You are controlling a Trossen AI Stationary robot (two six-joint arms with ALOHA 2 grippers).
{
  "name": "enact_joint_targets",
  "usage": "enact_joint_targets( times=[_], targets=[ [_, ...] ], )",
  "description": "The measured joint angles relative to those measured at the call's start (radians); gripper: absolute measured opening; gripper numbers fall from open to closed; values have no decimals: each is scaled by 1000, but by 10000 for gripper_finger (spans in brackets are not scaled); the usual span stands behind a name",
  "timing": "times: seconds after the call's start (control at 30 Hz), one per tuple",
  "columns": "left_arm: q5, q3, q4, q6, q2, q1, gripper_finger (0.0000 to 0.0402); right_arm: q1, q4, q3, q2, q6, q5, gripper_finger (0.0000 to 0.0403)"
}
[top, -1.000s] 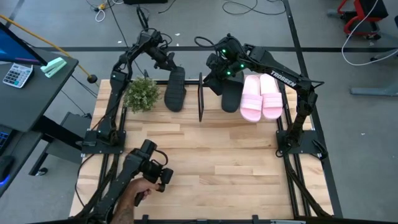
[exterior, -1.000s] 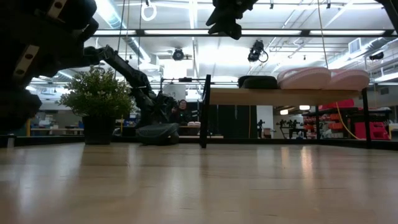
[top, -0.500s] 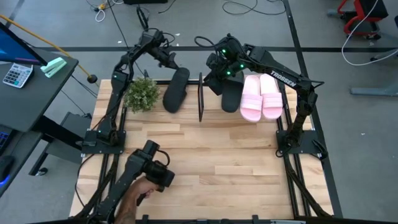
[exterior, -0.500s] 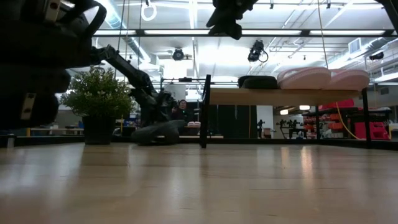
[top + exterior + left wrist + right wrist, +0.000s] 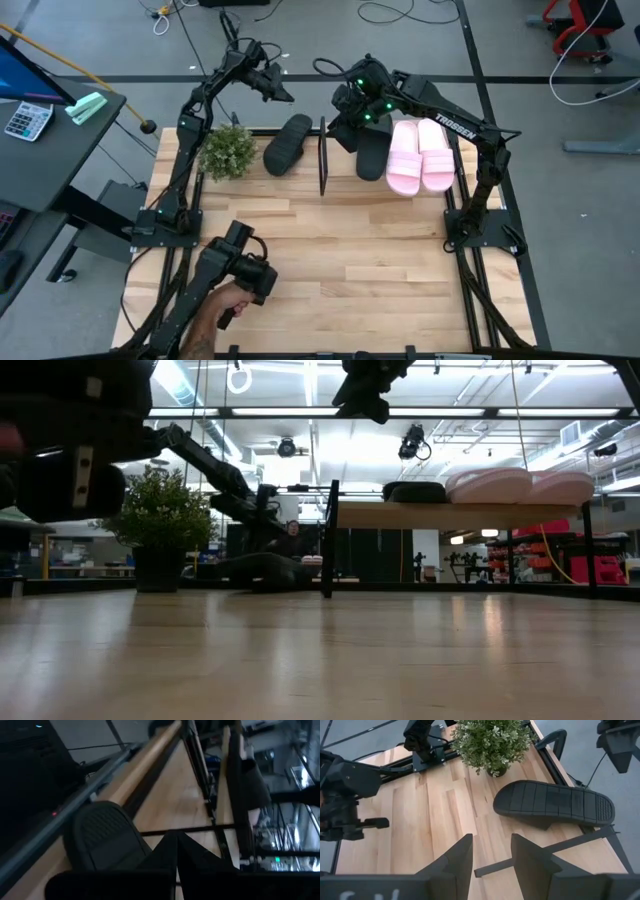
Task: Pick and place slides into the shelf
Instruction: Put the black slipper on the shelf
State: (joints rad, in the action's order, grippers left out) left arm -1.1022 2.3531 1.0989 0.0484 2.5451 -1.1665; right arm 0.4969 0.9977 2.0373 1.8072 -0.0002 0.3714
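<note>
One black slide (image 5: 288, 143) lies sole up on the table just left of the shelf (image 5: 450, 515); the right wrist view shows its ribbed sole (image 5: 555, 805). On the shelf's top board lie another black slide (image 5: 372, 160) and two pale pink slides (image 5: 420, 155). My left gripper (image 5: 280, 90) hangs shut above and beyond the loose slide's far end, touching nothing. My right gripper (image 5: 492, 852) hovers open above the shelf's left end, with nothing between its fingers.
A potted plant (image 5: 228, 150) stands at the far left, close to the loose slide. At the near left, a person's hand (image 5: 222, 312) holds a dark arm-shaped device (image 5: 240, 268) over the table. The shelf's black upright (image 5: 323, 155) stands right of the loose slide.
My left gripper has let go of the black slide, risen toward the far edge and shut. The slide still lies on the table, and its far end has swung toward the shelf.
</note>
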Motion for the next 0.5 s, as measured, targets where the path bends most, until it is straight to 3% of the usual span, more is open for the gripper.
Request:
enact_joint_targets(
  times=[0.1,0.27,0.5],
  targets=[
    [45,-1,-36,-57,0,-9,23,0,0,0,0,0,0,139],
    [276,-3,-67,-107,1,-7,65,0,0,0,0,4,2,139],
    [264,-4,-112,-205,43,9,153,-1,0,0,0,22,3,139]
  ],
)
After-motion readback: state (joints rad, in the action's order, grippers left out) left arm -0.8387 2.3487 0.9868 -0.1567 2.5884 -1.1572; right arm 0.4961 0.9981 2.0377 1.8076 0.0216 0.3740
